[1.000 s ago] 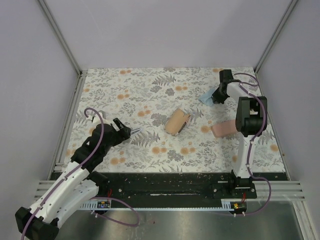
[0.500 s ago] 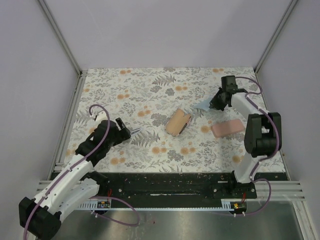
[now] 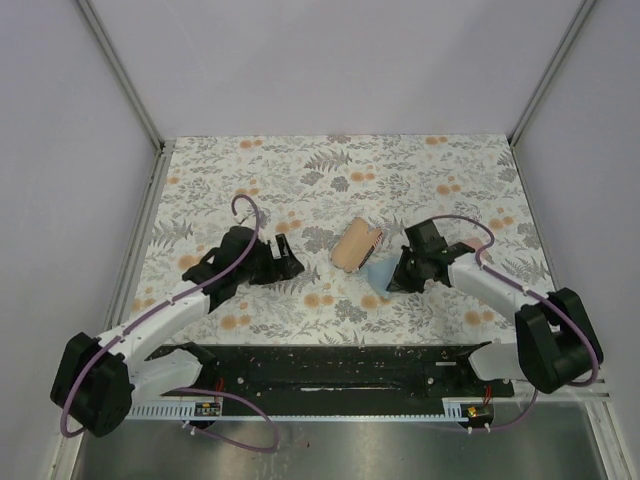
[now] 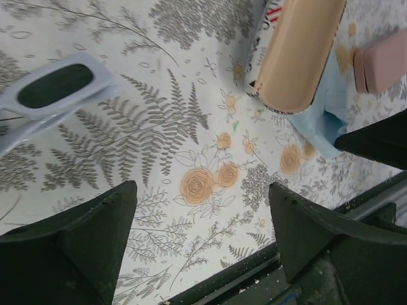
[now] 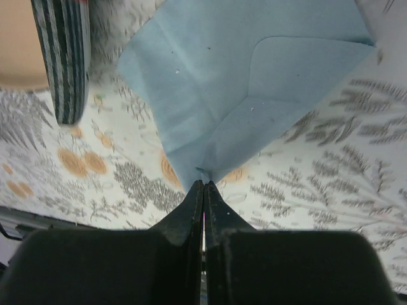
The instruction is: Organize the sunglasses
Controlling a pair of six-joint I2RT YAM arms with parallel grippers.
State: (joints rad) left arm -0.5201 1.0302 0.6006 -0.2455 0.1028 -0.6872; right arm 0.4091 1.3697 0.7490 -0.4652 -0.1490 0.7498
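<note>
Here, pale sunglasses (image 4: 57,89), long axis slanting up-right, right gripper (image 5: 203,185) pinching cloth (image 5: 241,82)

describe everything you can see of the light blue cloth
The thin pale blue cloth looks soft and matte, like a lens wipe. One corner is folded over as a flap. Its nearest corner is pinched between the shut black fingers of the right gripper. It spreads out over the floral table cover, close beside the striped glasses case.

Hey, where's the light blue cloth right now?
The light blue cloth is pinched by one corner in the shut right gripper, right of centre on the table in the top view, just near-right of the tan case.
</note>
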